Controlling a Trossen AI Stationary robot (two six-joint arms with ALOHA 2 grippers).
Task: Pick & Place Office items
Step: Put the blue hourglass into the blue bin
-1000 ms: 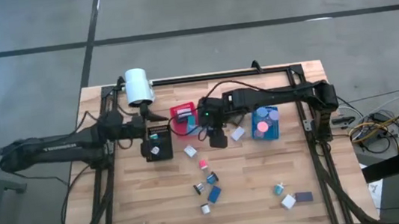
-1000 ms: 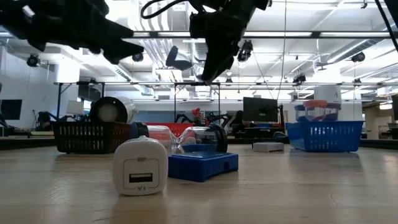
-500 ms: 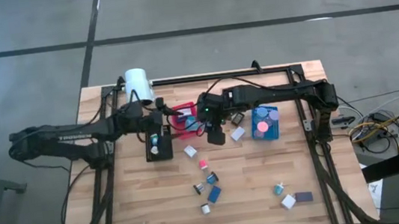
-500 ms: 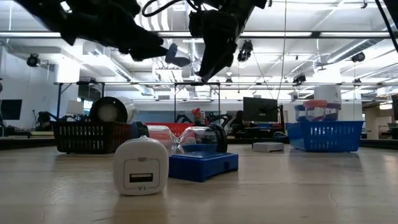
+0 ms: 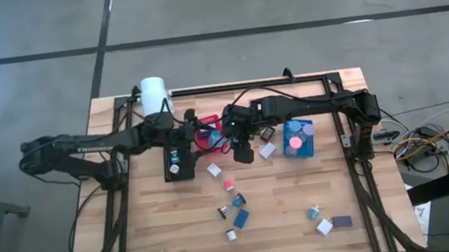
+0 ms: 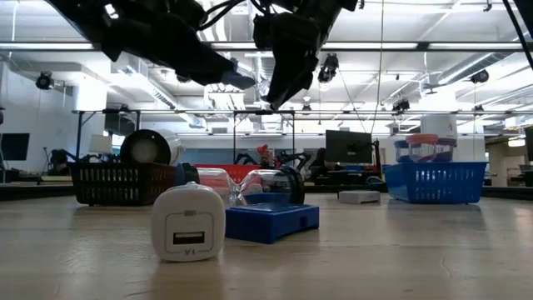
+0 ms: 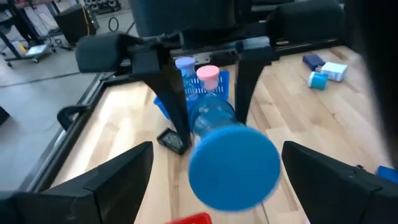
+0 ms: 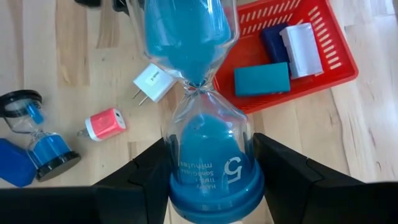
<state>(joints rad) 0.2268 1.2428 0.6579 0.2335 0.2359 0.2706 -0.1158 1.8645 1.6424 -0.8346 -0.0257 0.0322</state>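
Observation:
My right gripper (image 8: 211, 149) is shut on a blue-capped hourglass (image 8: 199, 93) with blue sand, held in the air beside the red bin (image 5: 205, 128). My left gripper (image 7: 217, 149) is open and faces it from the table's left. Its fingers stand wide on either side of the hourglass's free blue cap (image 7: 233, 165) without touching. In the high view the left gripper (image 5: 196, 135) is over the red bin's left edge and the right gripper (image 5: 243, 152) is just right of it. Several small office items lie flat on the wood: a white charger (image 8: 152, 84), a pink charger (image 8: 106, 123) and a black-capped hourglass (image 8: 37, 134). My right gripper pinches the hourglass between its two fingers (image 8: 149, 171) at the bulb next to the cap nearest the wrist (image 8: 214, 162). The hourglass lies along the fingers, its other end pointing away from the wrist. It is lifted clear of the table.
The red bin holds blue, teal and white blocks (image 8: 261, 78). A black bin (image 5: 179, 161) lies left of it and a blue bin (image 5: 298, 137) with round lids to the right. A white cylinder (image 5: 155, 96) stands at the far edge. Loose pieces dot the near half (image 5: 241, 217).
My left arm has swung toward the table's right, from over the black bin to the red bin's left edge, closing in on the hourglass held by the right gripper. The right arm and the hourglass have kept still.

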